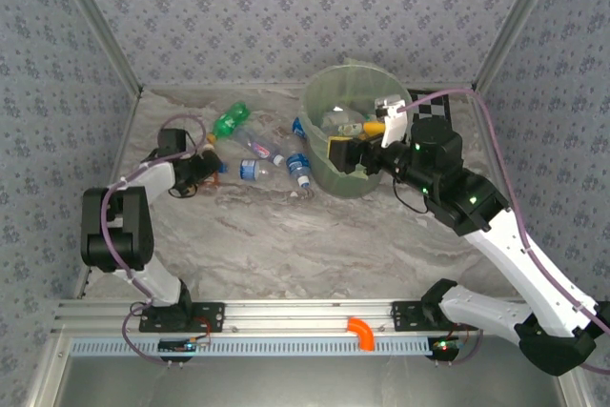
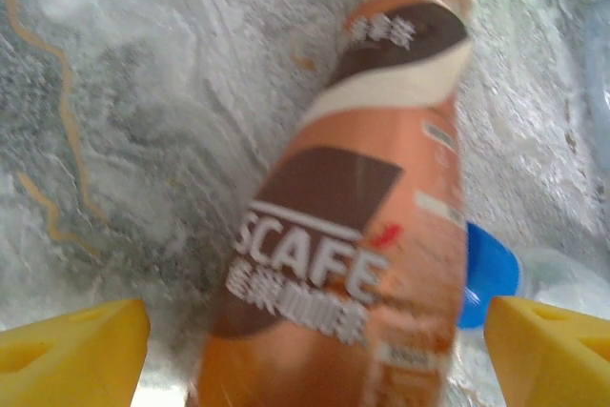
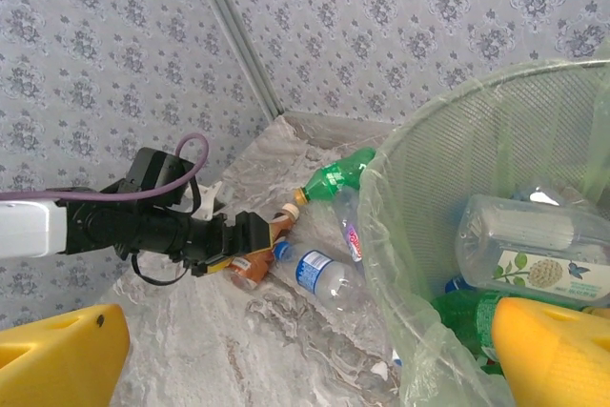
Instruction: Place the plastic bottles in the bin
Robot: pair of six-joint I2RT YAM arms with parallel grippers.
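Left end effector [image 2: 315, 350]: jaws wide, straddling the coffee bottle [image 2: 353, 235] with a gap either side; nothing held.
Coffee bottle: lies on the marbled surface [image 2: 143, 140], cap pointing away, a blue-capped clear bottle [image 2: 496, 274] just beside it.
Handling: probably light, thin-walled, with a glossy, slippery sleeve; round, so it may roll. Best taken across the straight mid-body, below the shoulder.
Green bottle [image 1: 230, 121]: farther along, outside the bin [image 3: 448, 197].
Right end effector [image 3: 305, 355]: wide, empty, at the bin's rim.
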